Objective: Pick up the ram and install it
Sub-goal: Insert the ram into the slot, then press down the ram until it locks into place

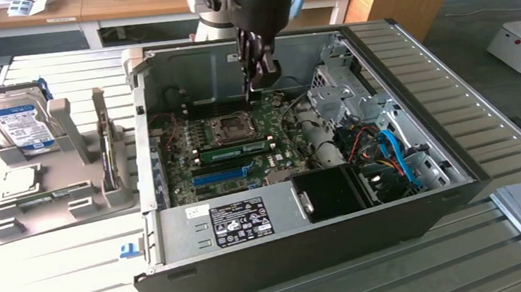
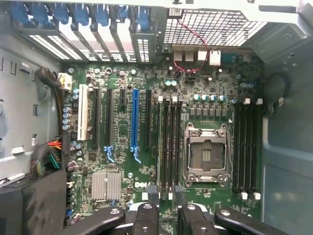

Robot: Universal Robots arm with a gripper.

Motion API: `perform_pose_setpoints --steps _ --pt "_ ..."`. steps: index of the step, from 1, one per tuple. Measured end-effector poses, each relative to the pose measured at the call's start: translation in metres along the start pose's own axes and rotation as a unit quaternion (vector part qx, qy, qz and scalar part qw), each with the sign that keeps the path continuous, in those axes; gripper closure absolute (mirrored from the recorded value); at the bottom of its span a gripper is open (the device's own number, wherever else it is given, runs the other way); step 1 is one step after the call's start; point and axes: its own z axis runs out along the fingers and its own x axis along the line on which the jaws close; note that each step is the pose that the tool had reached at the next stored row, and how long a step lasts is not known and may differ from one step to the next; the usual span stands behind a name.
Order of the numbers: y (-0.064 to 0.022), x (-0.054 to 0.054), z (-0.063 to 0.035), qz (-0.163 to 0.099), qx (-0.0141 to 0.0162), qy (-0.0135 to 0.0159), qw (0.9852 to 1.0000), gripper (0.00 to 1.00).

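- The fingers (image 2: 146, 218) are spread, with a clear gap and nothing pinched between them. On my wrist feed I see bare motherboard (image 2: 128, 172) through that gap.
- In the exterior view the fingers (image 1: 262, 82) hang inside the open computer case (image 1: 298, 256), above the board and clear of it.
- Directly under them run the dark memory slots (image 2: 168, 142), which lie between the CPU socket (image 2: 206, 154) and the long blue slot (image 2: 135, 120).
- The ram (image 1: 232, 150) stands on edge in that bank of slots, just beside the CPU socket (image 1: 232, 126), with the blue slot (image 1: 218, 176) on its other side. Nothing is touching it. From this angle I can't tell whether it is pressed fully home.
- By my reckoning it will handle as a light, stiff, thin board that is easy to flex or crack if twisted. I'd grip it across the flat faces near the top edge, square on, well away from the contact edge.
- Further out, on the worktop (image 1: 55, 277) at the exterior view's left, a grey holder (image 1: 67, 198) props up a hard drive (image 1: 20, 121).
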Motion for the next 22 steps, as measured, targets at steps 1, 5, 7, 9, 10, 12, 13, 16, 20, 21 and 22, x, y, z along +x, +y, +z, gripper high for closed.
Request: perform_pose_setpoints --steps 1,5,7,9,10,12,13,16,20,21,22 --pt "0.0 0.0 -0.0013 0.0 0.0 0.0 1.0 0.75" --pt "0.0001 -0.0001 -0.0056 0.0 0.0 0.0 1.0 0.75" --pt "0.0002 -0.0001 -0.0074 0.0 0.0 0.0 1.0 0.75" --pt "0.0003 -0.0002 -0.0093 0.0 0.0 0.0 1.0 0.75" --pt "0.0003 -0.0002 -0.0097 0.0 0.0 0.0 1.0 0.75" --pt "0.0003 -0.0002 -0.0097 0.0 0.0 -0.0001 1.0 0.75" --pt "0.0003 -0.0002 -0.0097 0.0 0.0 0.0 1.0 0.75" --pt "0.0003 -0.0002 -0.0097 0.0 0.0 0.0 1.0 0.75" --pt "0.0003 -0.0002 -0.0097 0.0 0.0 0.0 1.0 0.75" --pt "0.0003 -0.0002 -0.0097 0.0 0.0 0.0 1.0 0.75" --pt "0.0003 -0.0002 -0.0097 0.0 0.0 0.0 1.0 0.75"
